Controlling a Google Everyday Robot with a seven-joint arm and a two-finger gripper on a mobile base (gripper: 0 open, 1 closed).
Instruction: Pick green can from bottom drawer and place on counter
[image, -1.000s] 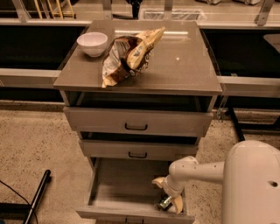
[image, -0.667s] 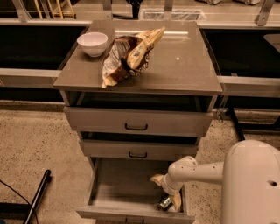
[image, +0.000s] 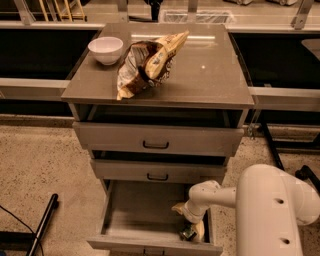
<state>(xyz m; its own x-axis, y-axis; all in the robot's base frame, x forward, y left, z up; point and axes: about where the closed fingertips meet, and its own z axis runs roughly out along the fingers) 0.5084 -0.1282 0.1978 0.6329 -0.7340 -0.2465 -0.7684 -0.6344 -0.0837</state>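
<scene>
Gripper (image: 190, 223) in bottom drawer (image: 137, 216), 1 can (image: 187, 233).

text read: none | chip bag (image: 147, 62) on the counter (image: 215, 75): print on its brown-and-yellow wrapper, not legible | gripper (image: 194, 229): low inside the bottom drawer (image: 140, 215), at its right front corner

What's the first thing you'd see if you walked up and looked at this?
The big white robot arm at the lower right, with its gripper down inside the open bottom drawer, right by the green can near the drawer's front right. Next comes the crumpled chip bag on the counter, with a white bowl at the back left corner.
</scene>
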